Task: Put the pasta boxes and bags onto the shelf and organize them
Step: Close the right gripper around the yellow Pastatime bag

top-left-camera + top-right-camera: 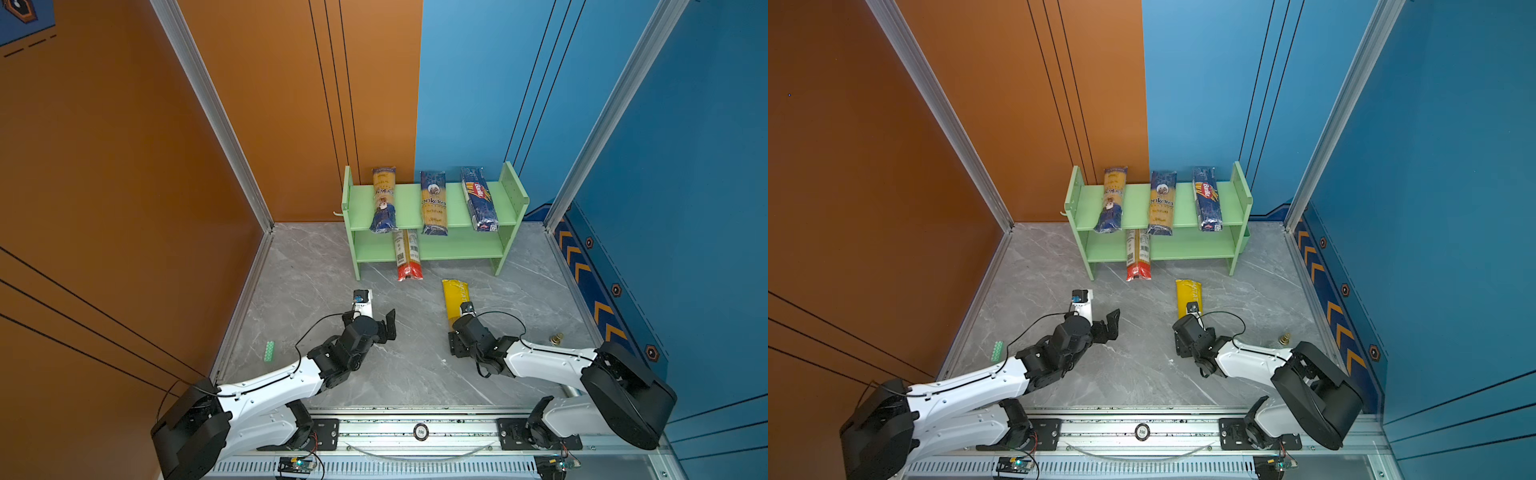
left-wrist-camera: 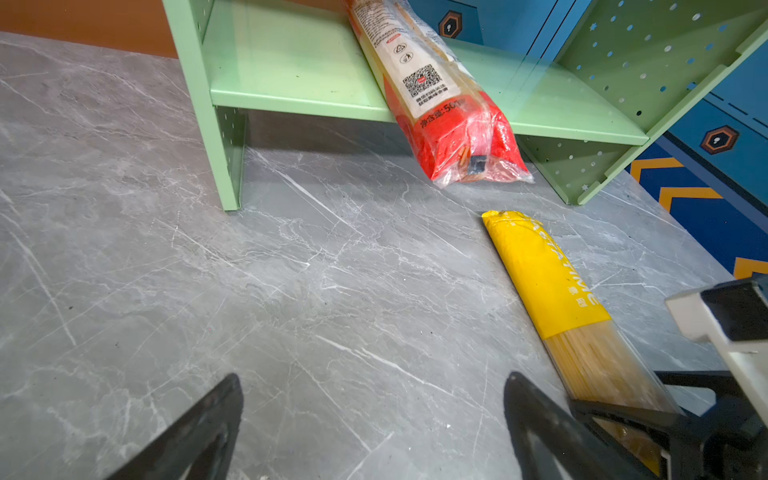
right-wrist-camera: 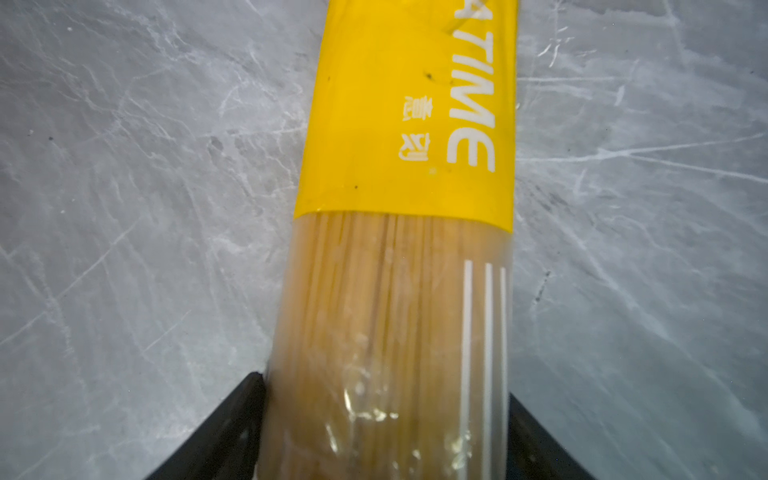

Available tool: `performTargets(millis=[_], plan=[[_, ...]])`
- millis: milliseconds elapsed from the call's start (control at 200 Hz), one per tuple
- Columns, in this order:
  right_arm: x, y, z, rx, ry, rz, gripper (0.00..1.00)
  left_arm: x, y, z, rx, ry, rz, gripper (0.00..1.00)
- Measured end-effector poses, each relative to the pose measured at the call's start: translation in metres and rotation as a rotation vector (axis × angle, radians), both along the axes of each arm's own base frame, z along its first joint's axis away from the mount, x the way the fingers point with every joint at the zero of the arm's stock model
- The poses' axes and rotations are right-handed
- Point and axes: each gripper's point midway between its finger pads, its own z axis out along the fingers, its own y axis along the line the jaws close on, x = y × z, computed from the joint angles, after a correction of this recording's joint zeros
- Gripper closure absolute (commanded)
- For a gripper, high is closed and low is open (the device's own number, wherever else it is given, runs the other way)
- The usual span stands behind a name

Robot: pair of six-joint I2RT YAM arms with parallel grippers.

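1. Green strip (image 1: 269, 350): small, far left, on the worktop (image 1: 415, 365).
2. My left hand (image 2: 374, 386): fingers wide apart, holding nothing, above bare worktop.
3. Shelf (image 1: 457, 248): at the back against the wall. On the top tier, lying front to back with their ends overhanging, are the first navy-and-yellow packet (image 1: 383, 199), the second navy-and-yellow packet (image 1: 433, 203) and the Barilla packet (image 1: 479, 198), each apart from its neighbour. On the lower tier is the red-ended packet (image 1: 407, 257), red end jutting past the front.
4. Yellow-ended packet (image 1: 456, 295): flat on the worktop before the shelf, apart from the red one.
5. My right hand (image 3: 384, 390): over that packet's clear end, one finger close against each side. Whether it is clamped, I cannot tell.
6. Brass-coloured object (image 1: 556, 338): small, near the worktop's right edge.
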Motion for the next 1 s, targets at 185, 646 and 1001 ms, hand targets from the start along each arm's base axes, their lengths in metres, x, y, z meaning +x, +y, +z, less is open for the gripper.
performTargets(millis=[185, 646, 1001], plan=[[0.0004, 0.0002, -0.0002, 0.001, -0.009, -0.004, 0.40, 0.0001, 0.0002, -0.0001, -0.003, 0.001, 0.002, 0.02], [0.0031, -0.0009, 0.0020, 0.008, -0.028, -0.021, 0.58, 0.0000, 0.0002, -0.0003, -0.006, 0.002, 0.003, 0.02], [-0.0024, -0.0087, 0.0083, 0.044, -0.024, -0.027, 0.71, -0.0003, 0.0039, -0.0055, 0.000, 0.011, 0.011, 0.02]])
